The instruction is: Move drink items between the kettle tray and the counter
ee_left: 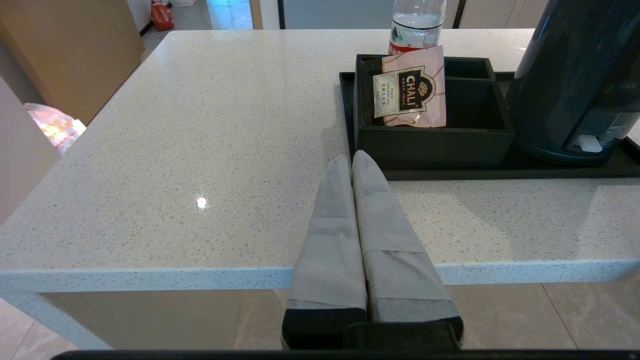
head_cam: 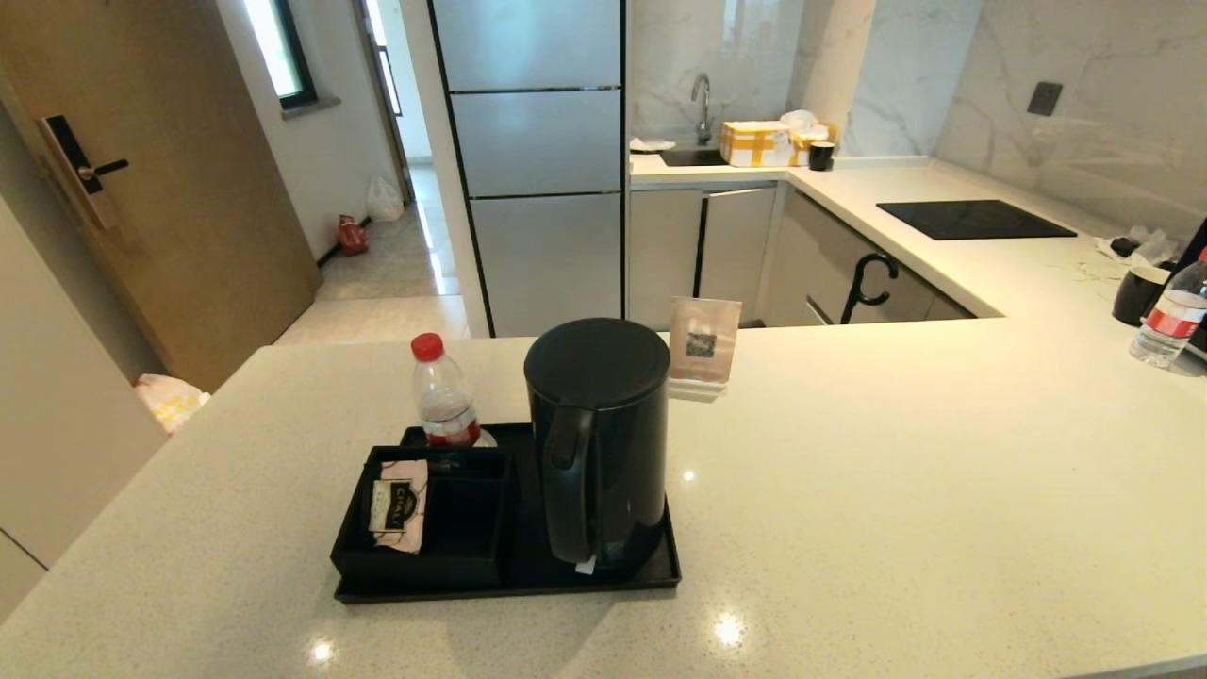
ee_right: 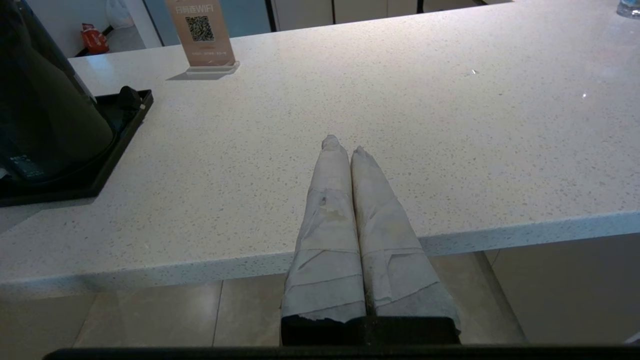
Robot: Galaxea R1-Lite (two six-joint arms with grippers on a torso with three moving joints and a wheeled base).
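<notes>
The black kettle tray [head_cam: 603, 582] lies on the pale speckled counter [head_cam: 896, 490]. A tall black kettle [head_cam: 596, 443] stands on the tray's right part, handle toward me. The small water bottle [head_cam: 440, 391] with a red cap stands upright at the tray's back left, behind the square compartment box [head_cam: 443, 552]. In the left wrist view the tray [ee_left: 500, 173], kettle [ee_left: 575, 80] and bottle [ee_left: 417, 22] lie ahead of my left gripper [ee_left: 351, 159], which is shut and empty near the counter's front edge. My right gripper [ee_right: 343, 146] is shut and empty, right of the kettle [ee_right: 40, 110]. Neither gripper shows in the head view.
A pink tea sachet [head_cam: 398, 505] leans in the compartment box. A WiFi sign card [head_cam: 703, 344] stands behind the kettle. At the far right are a second bottle [head_cam: 1172, 316] and a black mug [head_cam: 1139, 294]. A black cooktop [head_cam: 973, 219] lies beyond.
</notes>
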